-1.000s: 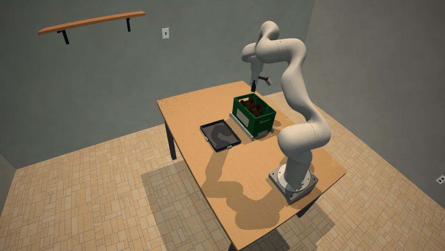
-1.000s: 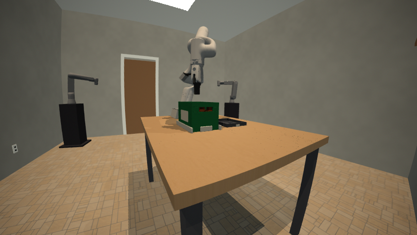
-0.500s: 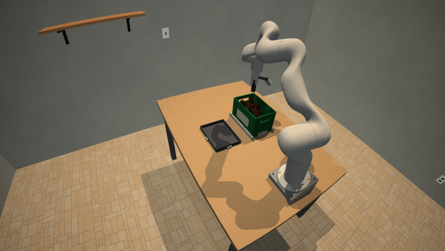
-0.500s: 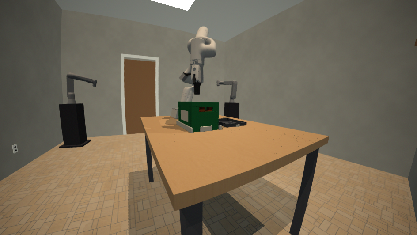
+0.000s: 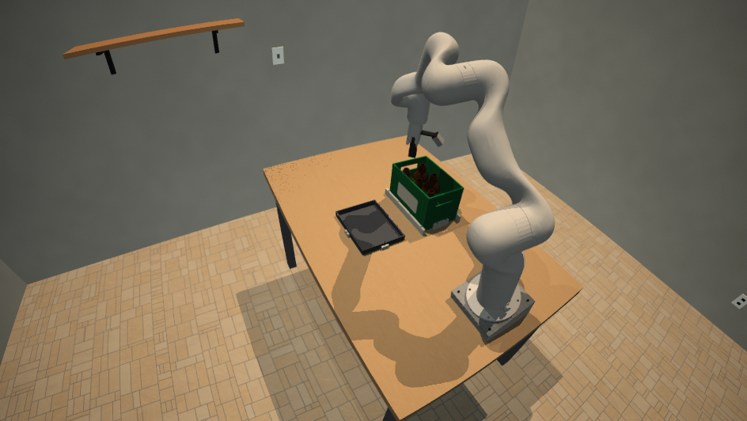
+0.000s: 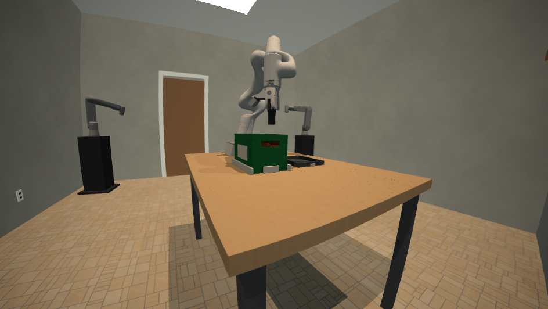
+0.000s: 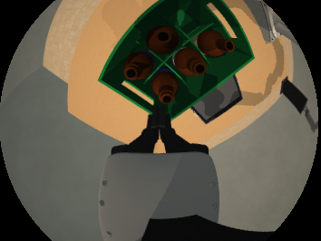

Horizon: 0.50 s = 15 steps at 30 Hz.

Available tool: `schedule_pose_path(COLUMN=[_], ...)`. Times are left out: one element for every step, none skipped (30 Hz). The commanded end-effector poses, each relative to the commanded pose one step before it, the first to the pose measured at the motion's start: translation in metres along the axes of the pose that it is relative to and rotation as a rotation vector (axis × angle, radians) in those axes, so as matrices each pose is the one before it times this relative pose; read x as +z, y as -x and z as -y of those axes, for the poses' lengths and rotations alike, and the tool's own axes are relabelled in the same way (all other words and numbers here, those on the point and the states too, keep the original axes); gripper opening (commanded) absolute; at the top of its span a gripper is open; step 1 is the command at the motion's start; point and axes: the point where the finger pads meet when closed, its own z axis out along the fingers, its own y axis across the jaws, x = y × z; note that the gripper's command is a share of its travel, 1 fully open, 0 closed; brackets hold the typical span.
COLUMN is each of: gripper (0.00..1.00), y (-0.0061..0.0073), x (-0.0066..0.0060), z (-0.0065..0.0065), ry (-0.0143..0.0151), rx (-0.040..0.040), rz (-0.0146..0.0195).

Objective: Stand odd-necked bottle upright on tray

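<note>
A green crate (image 5: 426, 191) stands on the table and holds several brown bottles (image 5: 424, 179), all upright in their cells. In the wrist view the bottles (image 7: 179, 59) show from above inside the crate (image 7: 178, 51). A black tray (image 5: 369, 226) lies flat on the table to the crate's left, with nothing on it. My gripper (image 5: 411, 149) hangs above the crate's far corner, clear of the bottle mouths. Its fingers (image 7: 160, 130) are pressed together with nothing between them. In the exterior view it (image 6: 271, 117) hovers above the crate (image 6: 261, 151).
The arm's base (image 5: 492, 308) is bolted near the table's near right edge. A grey bracket runs along the crate's foot. Two other arms on black pedestals (image 6: 95, 159) stand on the floor away from the table.
</note>
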Motion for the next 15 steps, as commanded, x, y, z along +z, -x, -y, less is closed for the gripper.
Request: schedule_pose_path(gripper=[0.00, 0.00, 0.00, 0.00, 0.00, 0.65, 0.65, 0.65, 0.65, 0.65, 0.65, 0.65, 0.65, 0.65, 0.65], y=[0.01350, 0.00015, 0.00000, 0.00000, 0.00000, 0.00000, 0.00000, 0.00000, 0.00000, 0.00000, 0.00000, 0.00000, 0.00000, 0.00000, 0.00000], x=[-0.00125, 0.00000, 0.00000, 0.00000, 0.00000, 0.00000, 0.00000, 0.00000, 0.00000, 0.00000, 0.00000, 0.00000, 0.00000, 0.00000, 0.00000], z=[-0.01456, -0.00019, 0.00000, 0.00000, 0.00000, 0.00000, 0.00000, 0.00000, 0.00000, 0.00000, 0.00000, 0.00000, 0.00000, 0.00000, 0.00000], ry=[-0.00436, 0.00000, 0.00000, 0.00000, 0.00000, 0.00000, 0.00000, 0.00000, 0.00000, 0.00000, 0.00000, 0.00000, 0.00000, 0.00000, 0.00000], rx=[0.00230, 0.00000, 0.00000, 0.00000, 0.00000, 0.00000, 0.00000, 0.00000, 0.00000, 0.00000, 0.00000, 0.00000, 0.00000, 0.00000, 0.00000], rz=[0.00090, 0.00000, 0.00000, 0.00000, 0.00000, 0.00000, 0.00000, 0.00000, 0.00000, 0.00000, 0.00000, 0.00000, 0.00000, 0.00000, 0.00000])
